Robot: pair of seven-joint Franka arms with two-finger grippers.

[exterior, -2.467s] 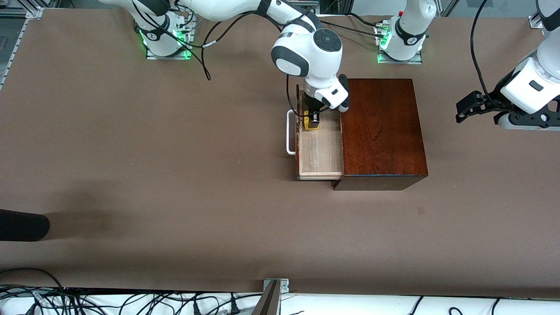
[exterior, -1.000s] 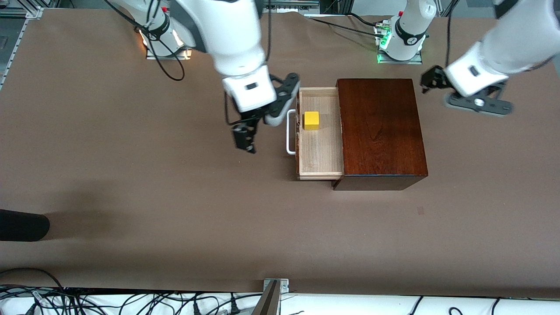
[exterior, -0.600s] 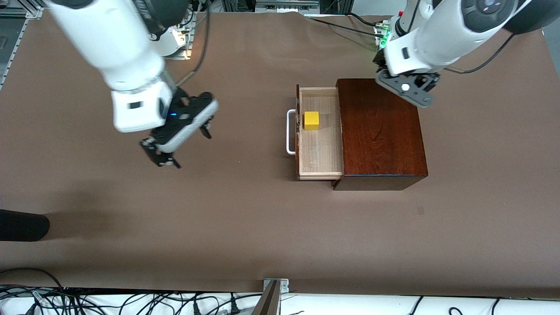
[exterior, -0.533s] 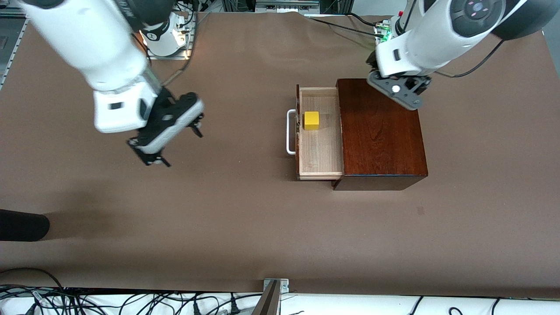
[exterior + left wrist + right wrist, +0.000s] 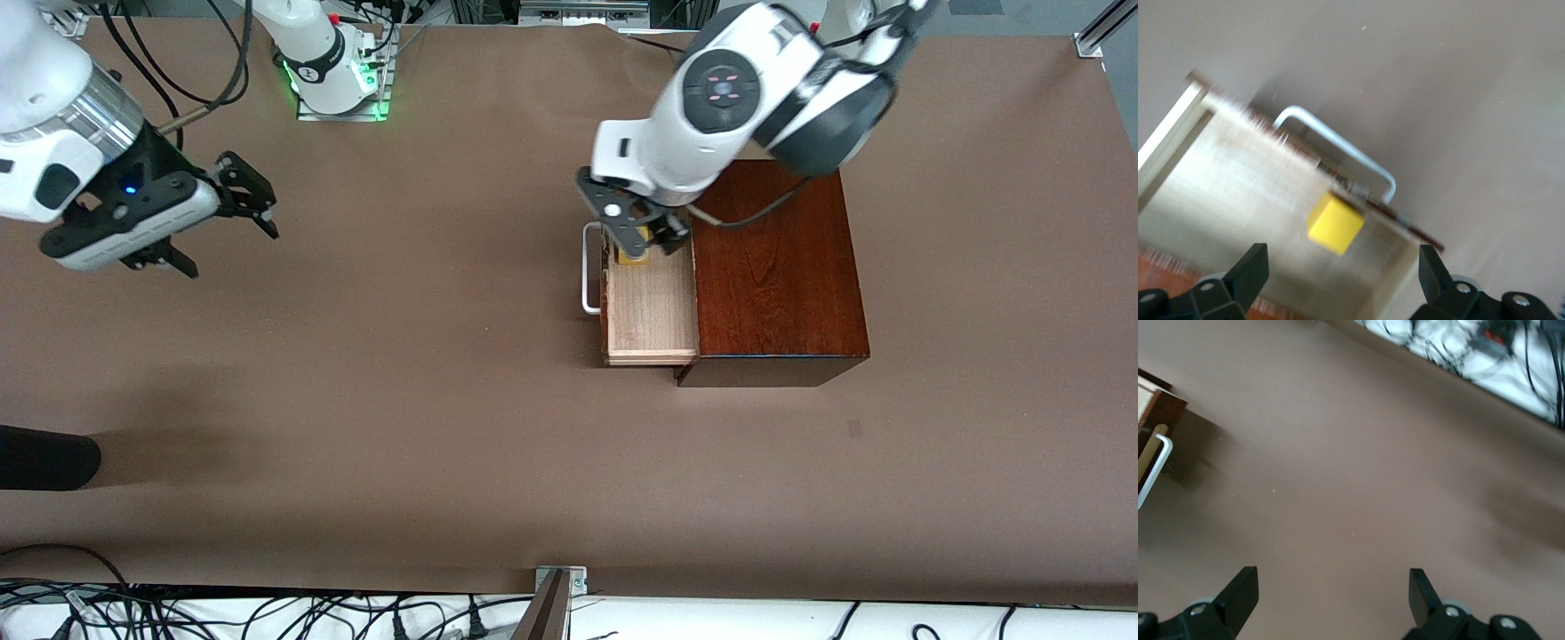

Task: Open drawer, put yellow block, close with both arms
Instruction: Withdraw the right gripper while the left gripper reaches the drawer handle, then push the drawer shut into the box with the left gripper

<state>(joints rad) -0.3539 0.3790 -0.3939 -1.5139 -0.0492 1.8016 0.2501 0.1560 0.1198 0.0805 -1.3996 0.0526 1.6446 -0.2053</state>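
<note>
- Front view: the drawer (image 5: 652, 298) stands pulled out of the dark wooden box (image 5: 775, 271), its white handle (image 5: 587, 267) pointing toward the right arm's end of the bench (image 5: 444, 400). The yellow block (image 5: 634, 259) lies in the drawer's pale tray, in the part farther from the front camera, mostly hidden under the left tool (image 5: 642, 233), which hangs over that part of the open drawer. The right tool (image 5: 227, 218) hangs over bare bench toward the right arm's end, well apart from the box, its fingers spread and holding nothing.
- Left wrist view: the left tool (image 5: 1345, 267) is released, its two fingertips (image 5: 1248, 267) wide apart above the tray; the yellow block (image 5: 1334, 223) sits on the tray floor near the drawer front, touched by neither finger.
- Right wrist view: the right tool (image 5: 1331, 593) is released over brown bench, with the drawer's handle (image 5: 1153, 470) at the frame's edge.
</note>
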